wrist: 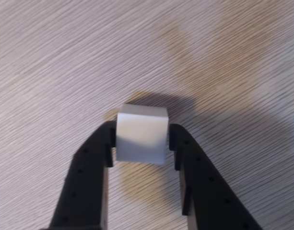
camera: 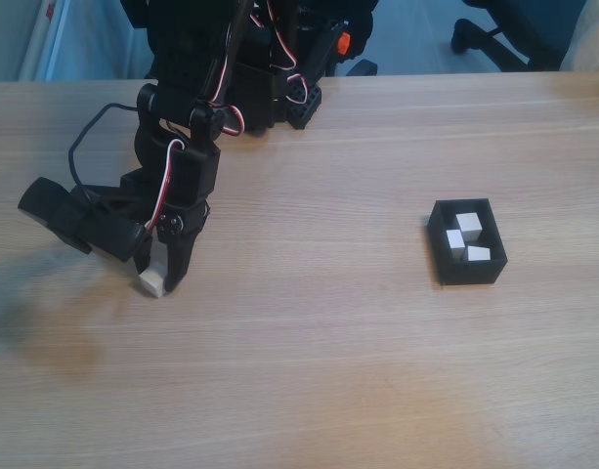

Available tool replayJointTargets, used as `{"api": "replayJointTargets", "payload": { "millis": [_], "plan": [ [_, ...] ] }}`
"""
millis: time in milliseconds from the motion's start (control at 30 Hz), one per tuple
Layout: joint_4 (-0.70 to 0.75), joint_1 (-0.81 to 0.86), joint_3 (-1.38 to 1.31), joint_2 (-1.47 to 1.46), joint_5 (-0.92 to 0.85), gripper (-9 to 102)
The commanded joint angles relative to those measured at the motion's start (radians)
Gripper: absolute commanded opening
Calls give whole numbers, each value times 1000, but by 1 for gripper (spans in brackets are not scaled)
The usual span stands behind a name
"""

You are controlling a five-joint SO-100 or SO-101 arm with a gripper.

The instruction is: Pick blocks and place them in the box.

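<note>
A white block sits between the two black fingers of my gripper, which press against its left and right sides. In the fixed view the same block rests at table level at the left, with the gripper pointing down over it. Far to the right stands the black box, open-topped, holding three white blocks.
The arm's black base with red and white cables stands at the table's back edge. A black cable loops over the wood at the left. Bare wooden tabletop lies between the gripper and the box.
</note>
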Motion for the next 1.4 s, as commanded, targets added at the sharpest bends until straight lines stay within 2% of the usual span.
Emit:
{"api": "replayJointTargets", "payload": {
  "millis": [0,100,300,567,733,1067,1233,1367],
  "plan": [
    [-17,-5,-44,5,-6,4],
    [-17,-8,-44,5,-11,0],
    [-9,-8,-40,23,-14,0],
    [52,-107,0,230,-26,0],
    [167,-259,54,428,-3,0],
    [561,-670,46,723,94,0],
    [638,-879,61,813,135,0],
    [641,-1026,44,827,189,0]
  ]
}}
